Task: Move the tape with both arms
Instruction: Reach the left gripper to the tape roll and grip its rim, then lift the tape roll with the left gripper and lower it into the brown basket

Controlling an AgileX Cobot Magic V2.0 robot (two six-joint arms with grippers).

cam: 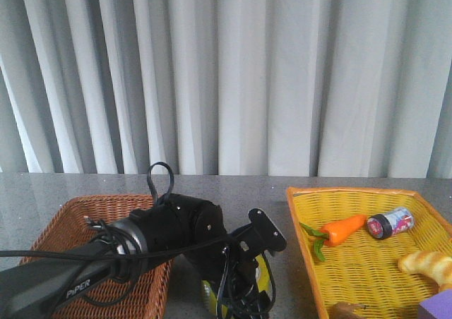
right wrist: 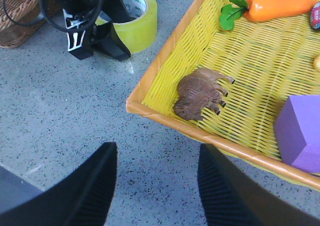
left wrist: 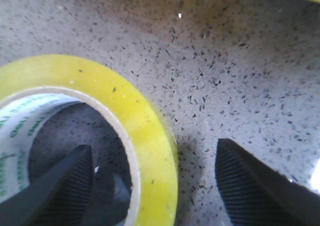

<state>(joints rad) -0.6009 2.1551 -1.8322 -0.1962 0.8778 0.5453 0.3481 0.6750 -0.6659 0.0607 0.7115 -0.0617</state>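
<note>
The tape (left wrist: 150, 131), a yellow roll with a white printed core, lies flat on the grey speckled table. It also shows in the right wrist view (right wrist: 137, 16), and a sliver of it shows under the left arm in the front view (cam: 267, 273). My left gripper (left wrist: 154, 148) is open and straddles the roll's wall, one finger inside the core and one outside. I cannot tell whether the fingers touch it. In the front view the left gripper (cam: 244, 291) points down at the bottom edge. My right gripper (right wrist: 156, 148) is open and empty above bare table, beside the yellow basket's rim.
A brown wicker basket (cam: 106, 213) stands at the left. A yellow basket (cam: 304, 248) at the right holds a toy carrot (cam: 342, 229), a red-labelled can (cam: 390, 222), bread (cam: 427, 265), a brown toy animal (right wrist: 200, 93) and a purple block (right wrist: 300, 131).
</note>
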